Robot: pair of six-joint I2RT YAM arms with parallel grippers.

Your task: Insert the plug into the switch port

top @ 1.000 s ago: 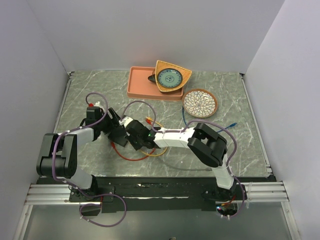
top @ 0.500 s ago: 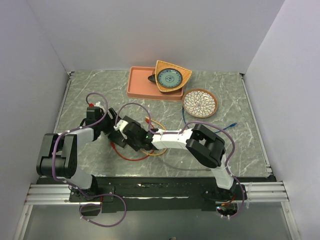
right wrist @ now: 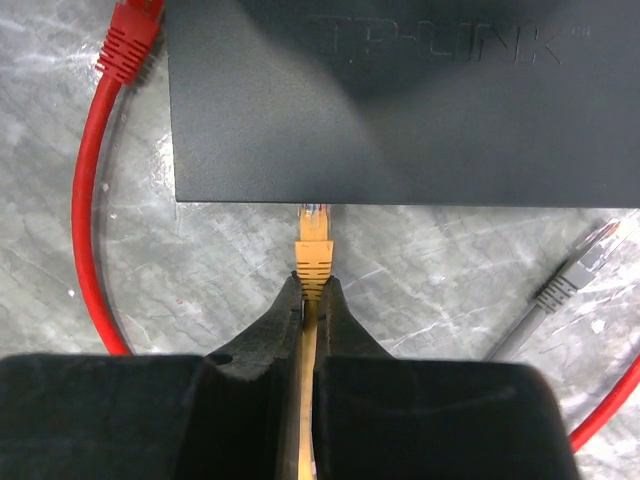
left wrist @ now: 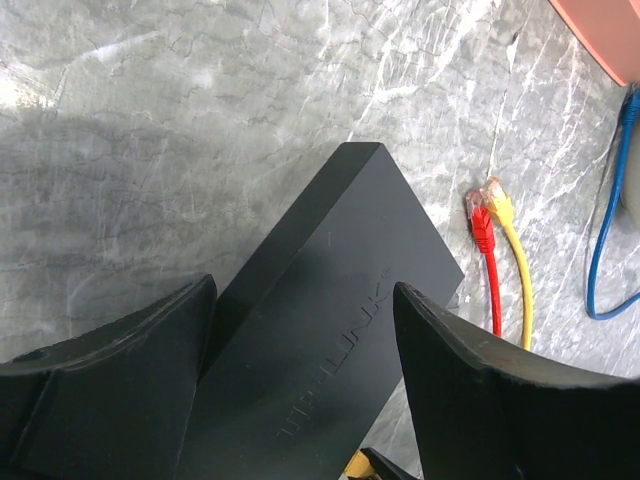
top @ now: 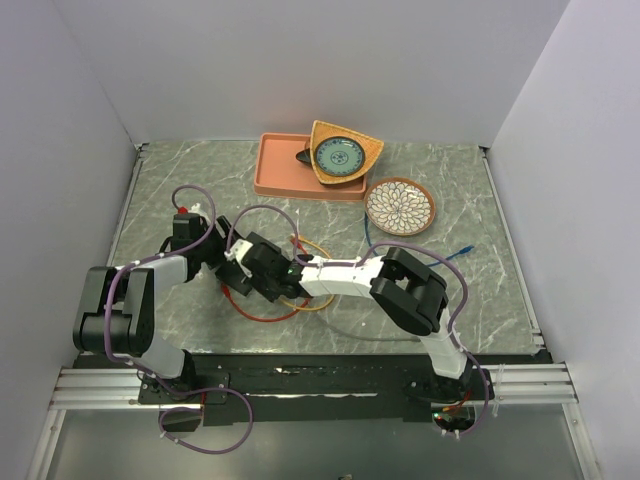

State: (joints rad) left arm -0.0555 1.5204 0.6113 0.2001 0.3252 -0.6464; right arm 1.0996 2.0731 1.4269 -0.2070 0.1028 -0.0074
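The switch [left wrist: 330,330] is a flat matte-black box lying on the marble table; its top also shows in the right wrist view [right wrist: 400,110]. My left gripper [left wrist: 303,290] straddles it, its open fingers reaching over it. My right gripper [right wrist: 312,285] is shut on the orange plug [right wrist: 314,250] just behind its boot. The plug's clear tip touches the switch's near edge, where the sockets are hidden. In the top view both grippers meet left of centre, the left [top: 228,262] and the right [top: 262,272].
A loose red plug [right wrist: 128,40] and a grey plug [right wrist: 580,270] lie beside the switch. Red [left wrist: 482,222] and yellow [left wrist: 500,205] plugs and a blue cable [left wrist: 610,220] lie beyond it. A pink tray [top: 275,170], a bowl [top: 340,155] and a patterned plate [top: 400,205] stand behind.
My right gripper has turned a little with the orange plug at the switch. The left arm has stayed in place.
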